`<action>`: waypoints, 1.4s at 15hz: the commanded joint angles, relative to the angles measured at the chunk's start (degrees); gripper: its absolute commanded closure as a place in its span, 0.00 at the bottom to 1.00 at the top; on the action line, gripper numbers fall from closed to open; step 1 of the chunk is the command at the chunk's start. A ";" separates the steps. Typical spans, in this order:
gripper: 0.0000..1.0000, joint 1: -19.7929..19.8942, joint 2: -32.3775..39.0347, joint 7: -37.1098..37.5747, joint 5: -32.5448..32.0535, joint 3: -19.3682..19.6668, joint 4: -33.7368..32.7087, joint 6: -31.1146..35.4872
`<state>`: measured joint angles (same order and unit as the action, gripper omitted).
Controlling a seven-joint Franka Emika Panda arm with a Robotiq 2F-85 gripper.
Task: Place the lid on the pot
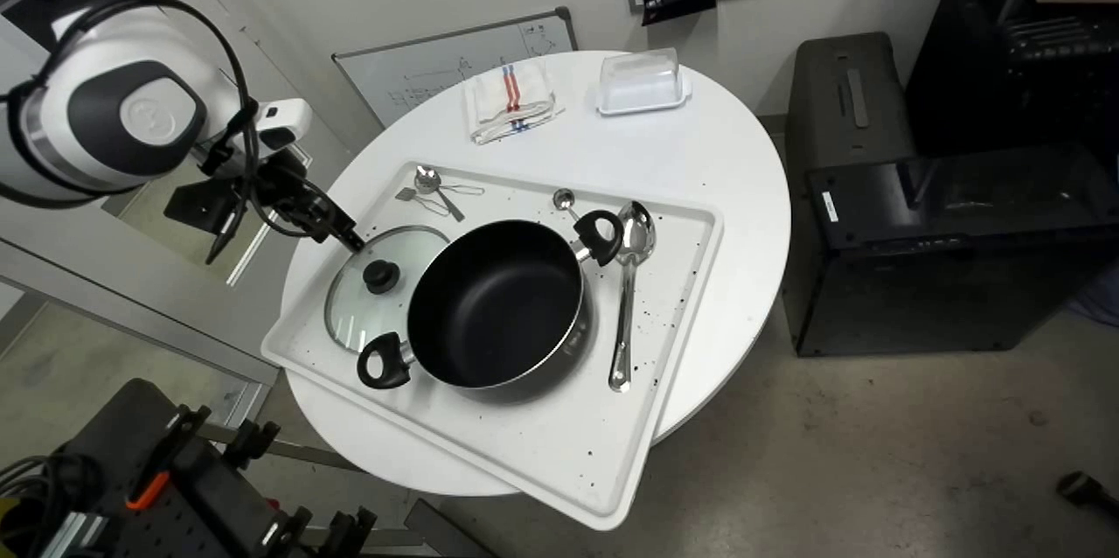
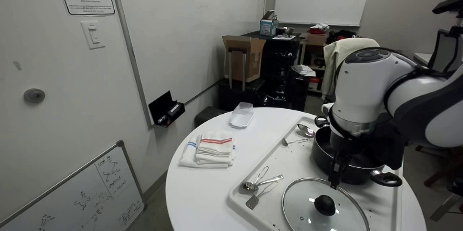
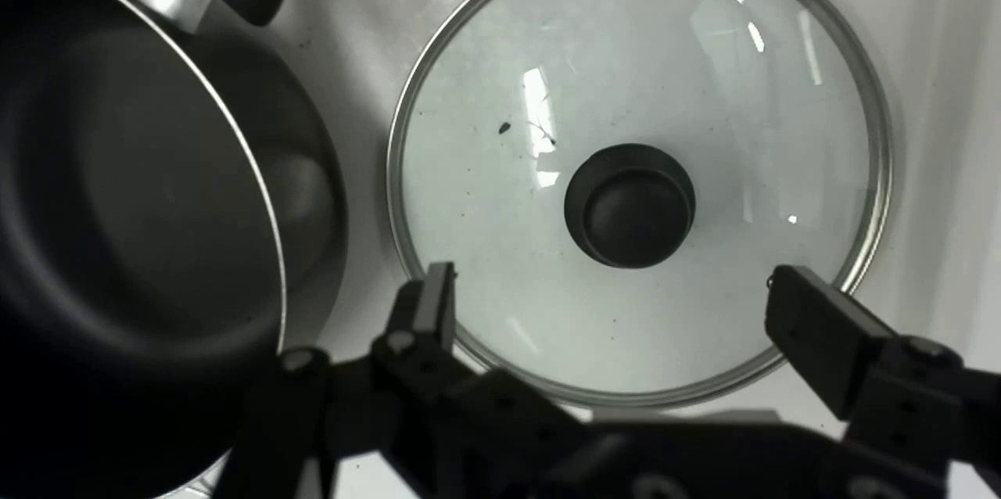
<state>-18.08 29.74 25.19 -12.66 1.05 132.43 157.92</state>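
Note:
The glass lid [image 1: 354, 313] lies flat on the white tray [image 1: 542, 453], black knob [image 1: 381, 276] up, beside the black pot [image 1: 498, 304]. The pot stands upright, open and empty, with two black side handles. In an exterior view the lid [image 2: 307, 205] is partly cut off at the bottom, and the arm hides part of the pot [image 2: 320, 151]. My gripper [image 1: 357, 245] is above the lid, near its rim. In the wrist view the open, empty gripper [image 3: 612, 274] spans the lid [image 3: 493, 249], the knob [image 3: 637, 213] lying just ahead between the fingertips. The pot [image 3: 156, 170] is at left.
A large metal spoon [image 1: 626, 304] and a small spoon [image 1: 565, 200] lie by the pot's far handle. Several small utensils [image 1: 428, 182] lie at the tray's edge. Folded towels [image 1: 511, 99] and a clear-covered dish [image 1: 642, 84] stand on the round white table [image 1: 743, 191].

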 commanded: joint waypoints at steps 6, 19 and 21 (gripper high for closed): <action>0.00 -4.49 9.52 -0.40 2.39 3.02 -5.67 5.42; 0.00 -6.44 18.02 -0.77 6.32 3.26 -12.85 4.64; 0.16 -6.70 18.39 -0.81 6.49 3.31 -13.11 4.61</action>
<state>-23.28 46.67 25.18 -7.69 3.30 120.85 162.03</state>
